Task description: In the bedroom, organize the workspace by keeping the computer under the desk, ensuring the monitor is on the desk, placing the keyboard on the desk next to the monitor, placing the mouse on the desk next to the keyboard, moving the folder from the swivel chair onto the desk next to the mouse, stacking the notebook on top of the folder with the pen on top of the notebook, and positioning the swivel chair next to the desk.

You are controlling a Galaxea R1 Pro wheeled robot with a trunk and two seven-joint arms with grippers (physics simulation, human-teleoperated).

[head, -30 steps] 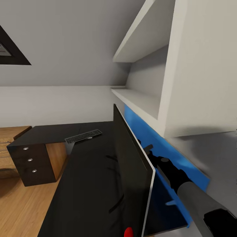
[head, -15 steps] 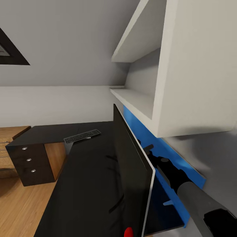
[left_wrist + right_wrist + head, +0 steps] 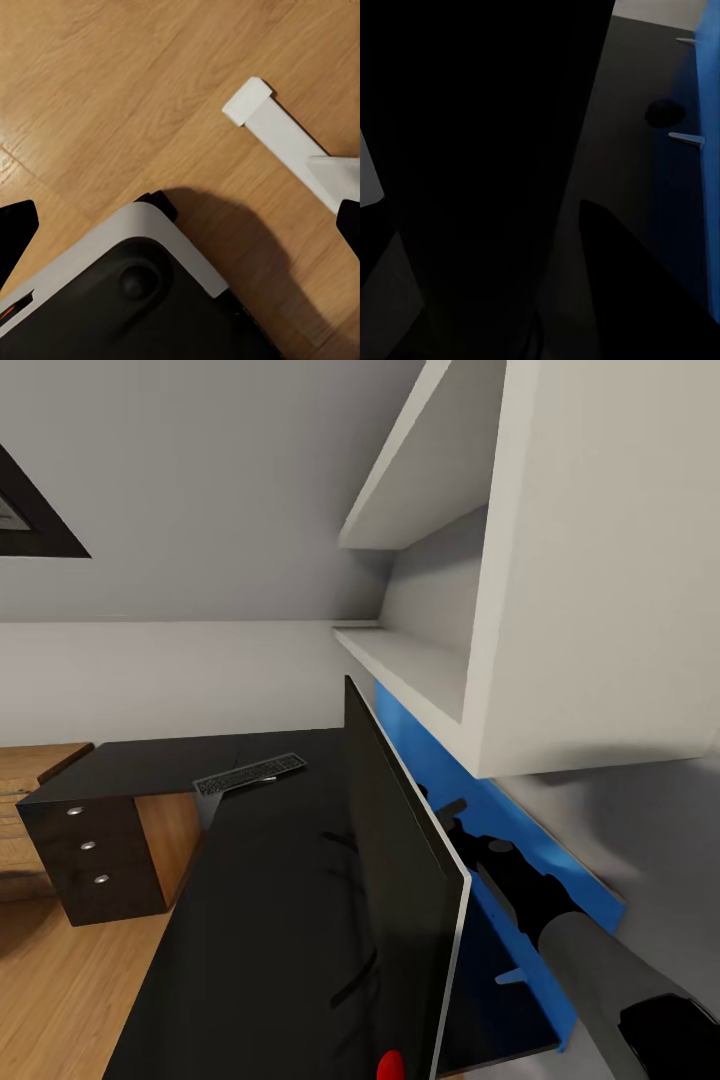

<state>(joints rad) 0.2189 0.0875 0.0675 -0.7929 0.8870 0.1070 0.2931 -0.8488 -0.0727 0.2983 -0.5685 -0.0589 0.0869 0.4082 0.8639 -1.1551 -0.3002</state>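
Note:
The monitor [image 3: 392, 840] is held in my right gripper over the glossy black desk [image 3: 260, 900], seen nearly edge-on, with its red dot [image 3: 390, 1063] at the near lower corner. My right arm reaches behind it, between the screen and the blue back panel [image 3: 440, 760]; the right gripper [image 3: 447, 812] is mostly hidden by the screen. In the right wrist view the monitor's dark back [image 3: 487, 165] is very close, and a small dark lump, perhaps the mouse [image 3: 664, 112], lies by the blue panel [image 3: 705, 150]. The keyboard [image 3: 251, 772] lies at the desk's far end. My left gripper [image 3: 180, 225] hangs open over the wood floor [image 3: 112, 90].
White wall shelves [image 3: 420, 660] overhang the desk's right side, close above the monitor. A dark drawer unit [image 3: 90, 860] stands under the desk's far left end. A white desk foot [image 3: 277, 131] and my own base [image 3: 135, 300] lie below the left gripper.
The head view shifted slightly about a second ago, so the camera moved. Monitor and right arm keep the same places relative to each other.

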